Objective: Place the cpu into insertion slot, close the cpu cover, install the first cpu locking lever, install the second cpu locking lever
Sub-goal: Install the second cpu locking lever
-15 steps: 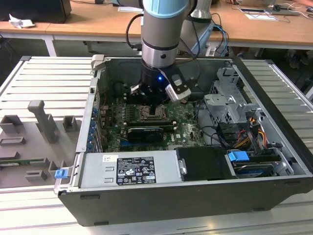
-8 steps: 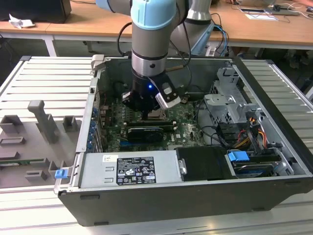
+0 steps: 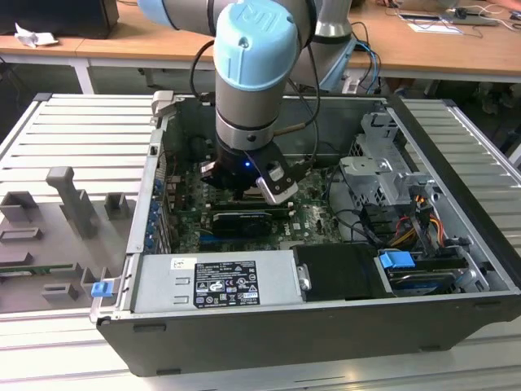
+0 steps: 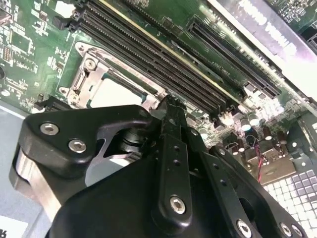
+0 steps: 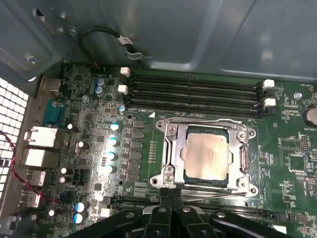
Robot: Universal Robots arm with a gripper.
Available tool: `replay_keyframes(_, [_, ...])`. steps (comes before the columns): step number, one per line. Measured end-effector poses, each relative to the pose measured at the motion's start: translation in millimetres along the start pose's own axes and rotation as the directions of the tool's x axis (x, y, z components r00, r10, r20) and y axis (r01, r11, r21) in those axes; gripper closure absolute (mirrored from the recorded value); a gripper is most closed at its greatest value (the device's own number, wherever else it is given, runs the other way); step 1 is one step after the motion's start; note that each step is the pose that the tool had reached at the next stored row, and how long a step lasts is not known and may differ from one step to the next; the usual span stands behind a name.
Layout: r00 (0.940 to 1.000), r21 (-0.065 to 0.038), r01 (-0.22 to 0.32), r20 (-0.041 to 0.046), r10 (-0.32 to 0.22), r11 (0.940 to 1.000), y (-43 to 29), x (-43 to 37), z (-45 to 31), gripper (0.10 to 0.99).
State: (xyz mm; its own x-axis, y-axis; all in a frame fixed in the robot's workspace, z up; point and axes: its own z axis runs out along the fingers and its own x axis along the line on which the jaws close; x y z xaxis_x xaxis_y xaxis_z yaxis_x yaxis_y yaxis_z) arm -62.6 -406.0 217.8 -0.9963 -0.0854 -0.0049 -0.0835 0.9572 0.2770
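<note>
**CPU seated under its cover, gripper closed beside the socket**

In the exterior view, a grey slatted table on the exterior view's left carries grey fixture blocks. To the right of them stands an open computer case, with a silvery power supply along its near edge and a blue tab further right. The arm, with a pale blue cap, reaches down into the middle of the case over the green motherboard; its gripper is low among the board parts and partly hidden by the wrist.

In the first wrist view, going from left to right: the rear ports and a row of capacitors, then the insertion slot, then more green board. 4 long black memory slots run just beside the socket, on the side towards the case wall. The cpu lies flat in the socket, its pale beige face showing through the square opening of the cpu cover, which lies down flat around it. The gripper sits just beside the socket's rim, its 2 black fingers pressed together with no gap and nothing held between them.

In the second wrist view the socket and the cpu show beyond the black gripper body, and the fingertip reaches close to the frame's edge next to the memory slots.
</note>
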Motion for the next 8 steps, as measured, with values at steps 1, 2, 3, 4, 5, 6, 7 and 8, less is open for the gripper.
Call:
replay_keyframes(1, [1.0000,-0.003,0.000,0.0002,0.000,1.0000,-0.9,0.1,0.2,0.980])
replay_keyframes(2, [1.0000,-0.007,0.000,0.0006,0.000,1.0000,-2.1,0.3,1.6,0.980])
replay_keyframes(3, [1.0000,-0.009,0.000,0.0010,0.000,1.0000,-2.5,0.4,2.6,0.980])
replay_keyframes(4, [1.0000,-0.017,0.000,0.0013,0.000,0.9999,-3.1,0.8,3.9,0.980])
replay_keyframes(5, [1.0000,-0.023,0.000,0.0019,0.000,0.9997,-3.8,1.1,5.8,0.980])
replay_keyframes(6, [1.0000,-0.034,0.001,0.0028,-0.001,0.9994,-4.9,2.0,7.9,0.980])
replay_keyframes(7, [1.0000,-0.043,0.001,0.0035,-0.001,0.9991,-6.2,3.0,9.5,0.980])
replay_keyframes(8, [1.0000,-0.046,0.001,0.0039,-0.001,0.9989,-7.6,3.7,11.1,0.980])
